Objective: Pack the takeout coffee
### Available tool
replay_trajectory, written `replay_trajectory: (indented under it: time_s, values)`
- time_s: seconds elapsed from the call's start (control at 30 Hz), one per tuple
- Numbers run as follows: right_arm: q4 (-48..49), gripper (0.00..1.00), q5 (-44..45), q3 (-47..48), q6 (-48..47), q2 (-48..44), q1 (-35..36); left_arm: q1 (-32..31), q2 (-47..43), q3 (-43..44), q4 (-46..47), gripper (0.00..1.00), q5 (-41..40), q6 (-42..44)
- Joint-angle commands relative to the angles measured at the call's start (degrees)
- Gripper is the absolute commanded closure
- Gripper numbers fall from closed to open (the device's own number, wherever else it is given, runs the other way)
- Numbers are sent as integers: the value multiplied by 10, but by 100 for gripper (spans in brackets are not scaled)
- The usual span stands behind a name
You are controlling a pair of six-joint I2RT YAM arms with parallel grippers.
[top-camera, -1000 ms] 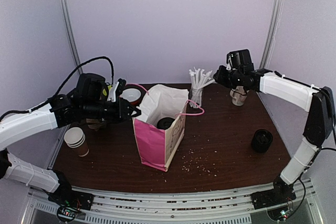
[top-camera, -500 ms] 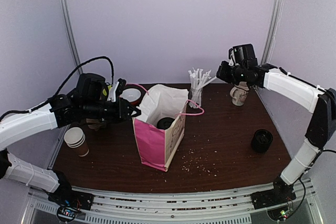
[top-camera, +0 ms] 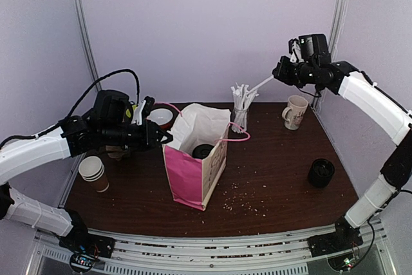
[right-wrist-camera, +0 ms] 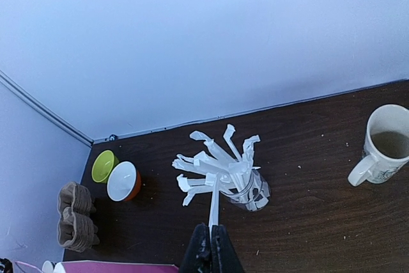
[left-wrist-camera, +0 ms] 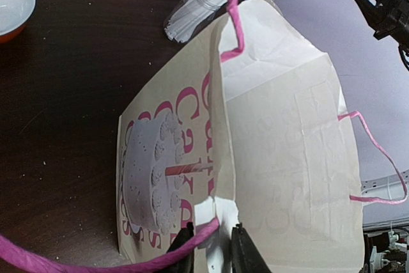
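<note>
The left gripper (top-camera: pixel 159 135) is pinched on the rim of the pink paper bag (top-camera: pixel 190 173), the coffee cup (top-camera: pixel 203 151) with its black lid sits inside that bag, and the right gripper (top-camera: pixel 276 76) is squeezed tight on one white wrapped straw (top-camera: pixel 261 85) above the glass of straws (top-camera: pixel 240 118).

The left arm (top-camera: pixel 38 149), white-shelled with a black wrist, is extended from the left edge toward the centre, with the forearm roughly level. The fingers (left-wrist-camera: pixel 182 247) of the left gripper (top-camera: pixel 161 136) are pointed right and clamped narrowly on the rim of a cream-and-pink paper bag (left-wrist-camera: pixel 281 158). The right arm (top-camera: pixel 376 102) is positioned high above its base, with the elbow bent at the right edge and the forearm directed left. The right gripper (right-wrist-camera: pixel 209 229) is angled downward, its fingers pressed together on a thin white wrapped straw (right-wrist-camera: pixel 215 204).
</note>
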Motion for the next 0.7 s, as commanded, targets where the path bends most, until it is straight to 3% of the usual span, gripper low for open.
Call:
replay_trajectory:
  time_s: [0.0,0.1,0.33,0.67]
  values:
    - [-91,100,-34,56,-39,-52,-2,-1,1,5,1,78,-5,14]
    - [-131,100,-81,86,-63,-76,-2,-1,1,9,1,78,-4,16]
    - [-178,100,-291,109,-96,-99,26,-1,0,13,0,73,-7,17]
    - [-198,100,-301,115,-118,-84,142,-2,-18,9,-2,54,3,5]
